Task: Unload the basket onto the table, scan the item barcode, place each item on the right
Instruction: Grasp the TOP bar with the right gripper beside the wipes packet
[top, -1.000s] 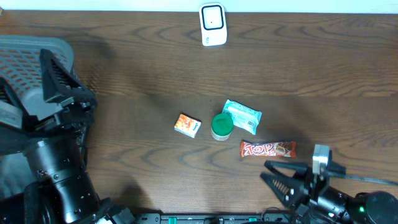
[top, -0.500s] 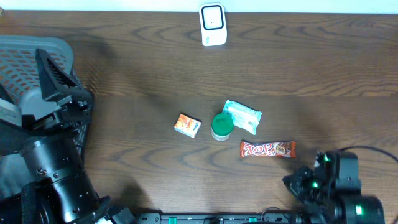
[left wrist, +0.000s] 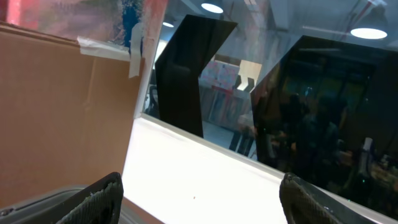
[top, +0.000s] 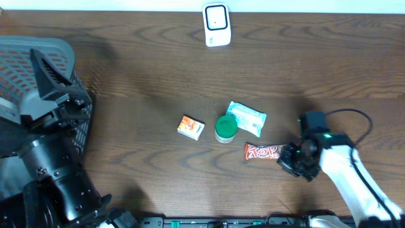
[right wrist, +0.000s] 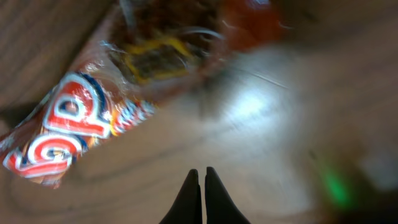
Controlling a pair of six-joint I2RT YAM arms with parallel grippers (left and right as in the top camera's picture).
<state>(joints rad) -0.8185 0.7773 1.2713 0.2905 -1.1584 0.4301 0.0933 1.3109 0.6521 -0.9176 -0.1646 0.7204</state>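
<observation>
Red foil-wrapped TOP bar [top: 271,152] is flanked by the right gripper [right wrist: 200,180], pressed together and empty, perhaps for nudging; the left gripper [left wrist: 202,186] is held wide, empty.

Red candy bar wrapper [top: 266,152]: "TOP" in white letters.

The right gripper [top: 292,159] is pictured at the right end of a red candy bar [top: 262,152], laid on the wooden table [top: 139,76] near a green-lidded jar [top: 226,128].
</observation>
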